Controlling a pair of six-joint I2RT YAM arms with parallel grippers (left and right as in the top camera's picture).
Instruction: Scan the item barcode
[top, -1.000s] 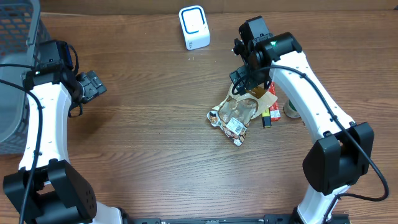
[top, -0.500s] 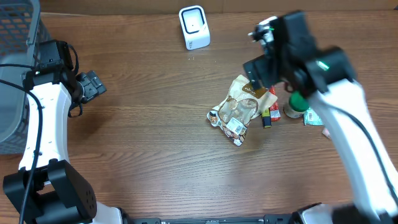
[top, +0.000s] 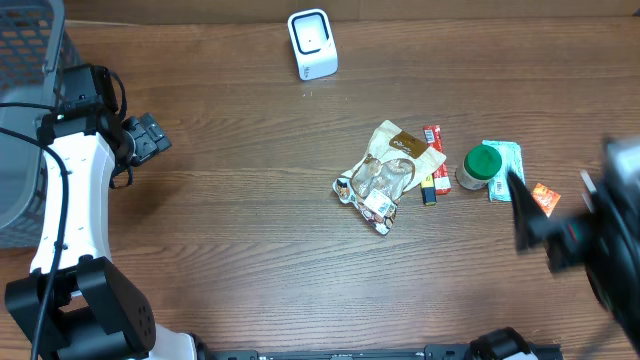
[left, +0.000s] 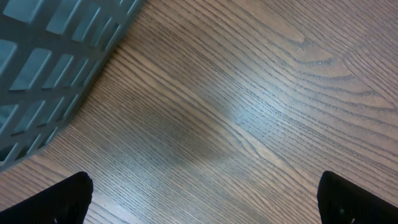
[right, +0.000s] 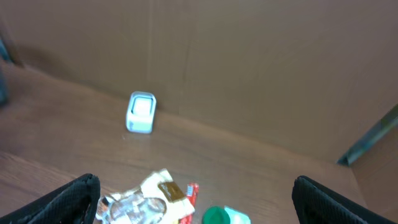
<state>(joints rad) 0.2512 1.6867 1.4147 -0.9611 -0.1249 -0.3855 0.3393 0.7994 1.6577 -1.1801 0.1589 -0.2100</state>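
So, progress check: the scan looks done. The scanner (top: 312, 43), that little white box at the far side of the bench (top: 230, 230), has nothing in front of it. The snack bag (top: 388, 170), which I'm guessing is the item to scan, lies flat on the wood, nearer the robot than the scanner and off to the scanner's right, well apart from it. There's a white label (top: 376, 203) on the bag's near end that could be the barcode, but it's too small to tell. Other stuff sits further right of the scanner than the bag: a red packet (top: 432, 138) just beside the bag, a green-lidded jar (top: 482, 163), a teal packet (top: 505, 155) and an orange packet (top: 544, 198).

Left pincer (top: 150, 136) hangs far to the scanner's left, by the grey basket (top: 25, 50), fingers wide apart, nothing in them. Right pincer (right: 202, 202) is up high, way off to the scanner's right — blurred from above, but its own camera shows the fingers spread wide with nothing between them.

So what's left is just one thing, as I read it: bring the empty right arm back to rest.
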